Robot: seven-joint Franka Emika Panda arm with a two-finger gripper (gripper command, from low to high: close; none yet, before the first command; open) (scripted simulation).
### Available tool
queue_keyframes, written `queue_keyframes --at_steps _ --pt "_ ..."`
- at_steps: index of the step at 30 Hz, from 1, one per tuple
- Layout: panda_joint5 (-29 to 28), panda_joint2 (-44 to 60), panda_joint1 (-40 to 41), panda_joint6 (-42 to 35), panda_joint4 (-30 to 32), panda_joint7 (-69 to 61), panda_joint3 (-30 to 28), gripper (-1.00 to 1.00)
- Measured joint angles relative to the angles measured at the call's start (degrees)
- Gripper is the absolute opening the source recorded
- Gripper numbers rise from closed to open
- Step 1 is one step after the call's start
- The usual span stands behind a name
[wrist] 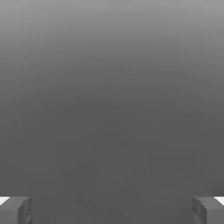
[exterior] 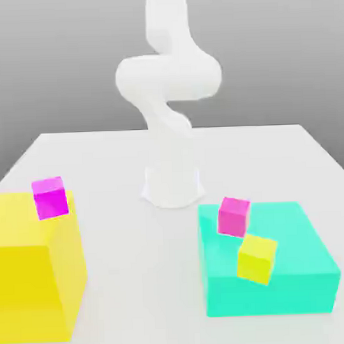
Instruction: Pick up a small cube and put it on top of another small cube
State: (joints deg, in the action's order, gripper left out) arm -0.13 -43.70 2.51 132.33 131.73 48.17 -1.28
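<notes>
Magenta cube [exterior: 233, 216] and yellow cube [exterior: 257, 258] sitting tilted on turquoise block [exterior: 304, 268]; gripper [wrist: 112, 211] hanging spread wide, likely risking a slipping grasp.

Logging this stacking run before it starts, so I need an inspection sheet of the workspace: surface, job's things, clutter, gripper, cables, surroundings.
Surface: white table, flat, with the white arm base at its middle.
Job's things: no cyan small cube seen. Small cubes present: magenta cube on the big yellow block; second magenta cube and small yellow cube on the flat turquoise block, close together.
Clutter: nothing seen beyond the two big blocks.
Gripper: gripper open, fingers wide apart, holding nothing, facing grey backdrop.
Cables: nothing seen.
Surroundings: plain grey background.
</notes>
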Motion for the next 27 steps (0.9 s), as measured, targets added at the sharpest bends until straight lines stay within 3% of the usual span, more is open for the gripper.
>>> queue_keyframes --at_steps 12,27 --pt "0.2 15.9 17.0 7.6 6.1 27.3 -1.6 0.00" --pt "-4.6 35.8 35.3 17.4 14.1 66.2 -5.7 0.00"
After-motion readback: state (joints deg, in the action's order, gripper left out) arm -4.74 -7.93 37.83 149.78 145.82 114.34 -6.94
